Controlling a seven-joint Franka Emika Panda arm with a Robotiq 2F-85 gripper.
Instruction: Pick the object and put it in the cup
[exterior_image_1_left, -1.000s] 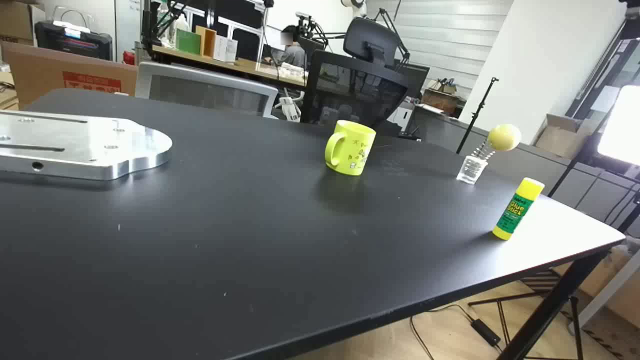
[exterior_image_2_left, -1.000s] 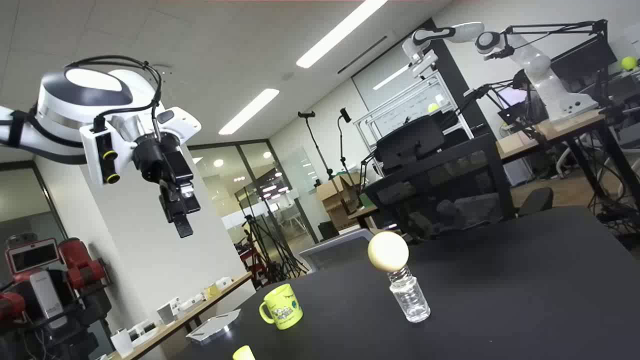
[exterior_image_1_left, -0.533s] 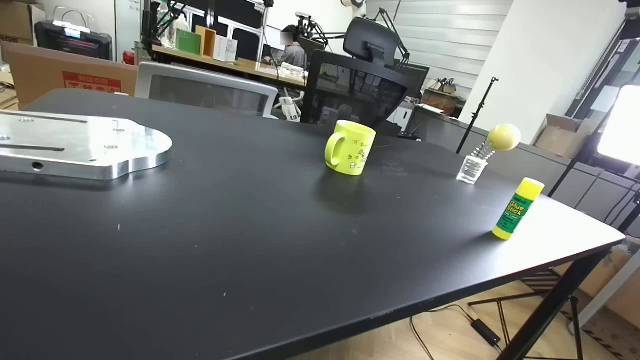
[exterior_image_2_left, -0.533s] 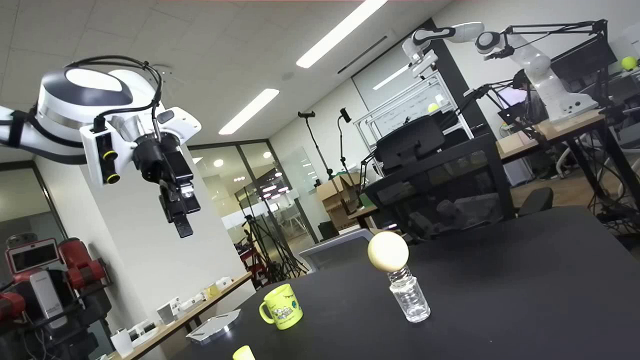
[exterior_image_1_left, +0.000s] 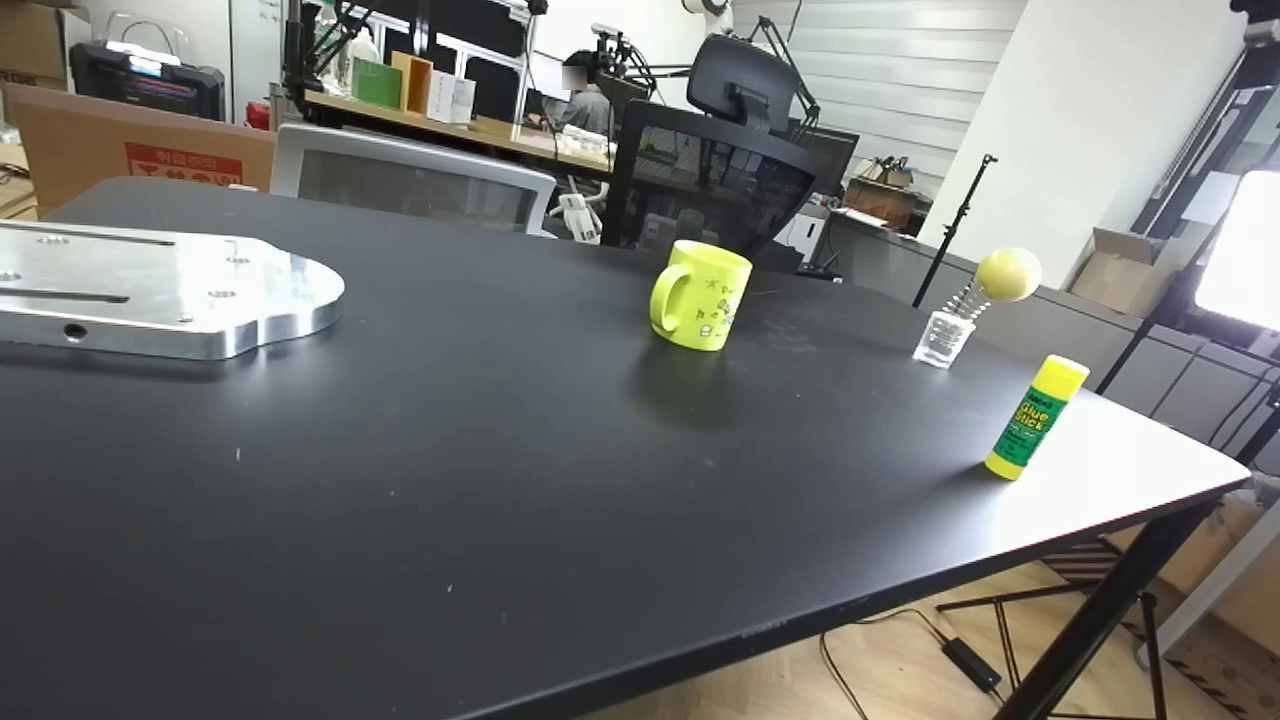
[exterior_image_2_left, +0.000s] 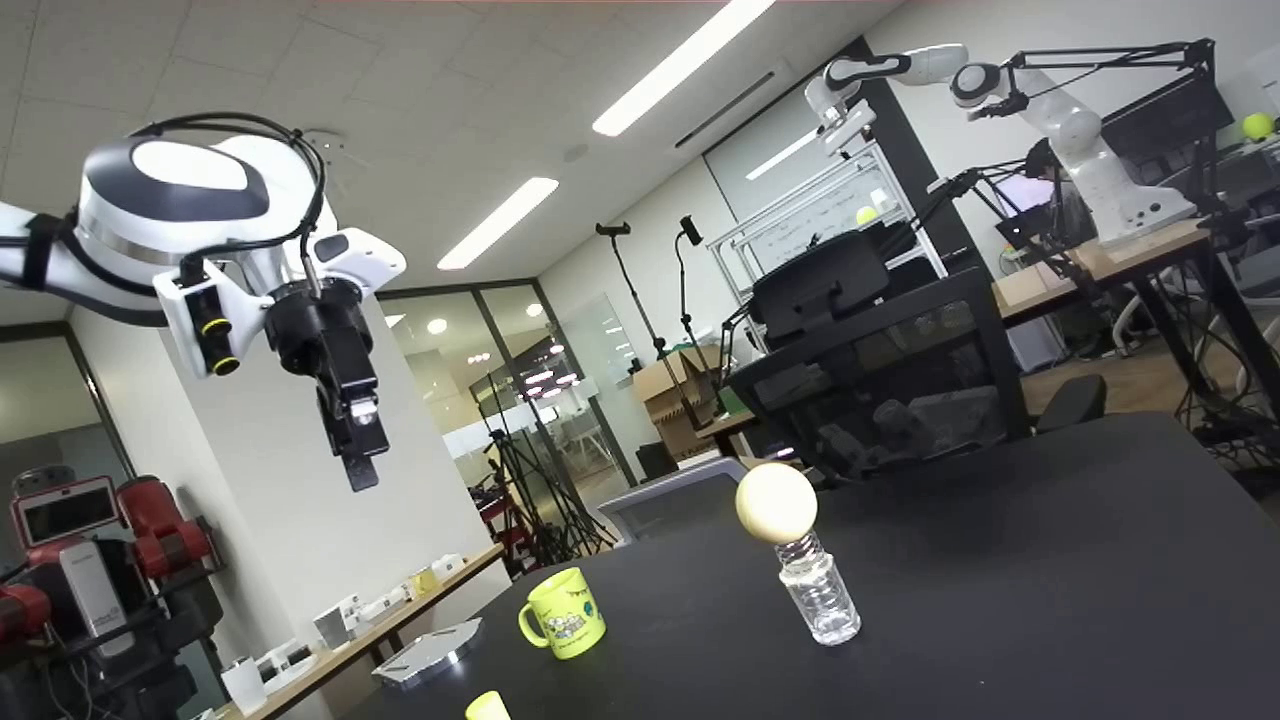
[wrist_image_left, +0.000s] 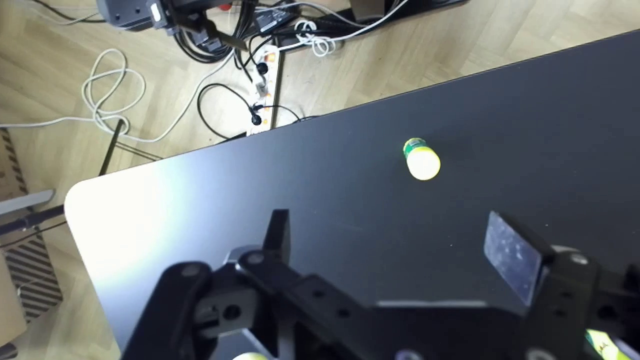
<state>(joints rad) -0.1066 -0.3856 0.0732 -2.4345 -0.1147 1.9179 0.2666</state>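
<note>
The pincer (wrist_image_left: 392, 237) is spread wide; near its twelve o'clock in the wrist view, the glue stick (wrist_image_left: 421, 159), likely light, stiff, is best gripped mid-barrel.

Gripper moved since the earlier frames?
Yes, slightly: in an exterior view the gripper sits lower and a touch further left in the picture, against the unmoved mug.

In an exterior view, upper left, the arm (exterior_image_2_left: 150, 228) is white with dark grey trim, a black band (exterior_image_2_left: 42, 252) and looping black cables (exterior_image_2_left: 319, 188). A white bracket (exterior_image_2_left: 178, 310) carries a black cylinder (exterior_image_2_left: 217, 345) with yellow rings. The end effector (wrist_image_left: 395, 246) is black, with round screw heads (wrist_image_left: 579, 258) and a scuffed grey pad (wrist_image_left: 512, 257).
</note>
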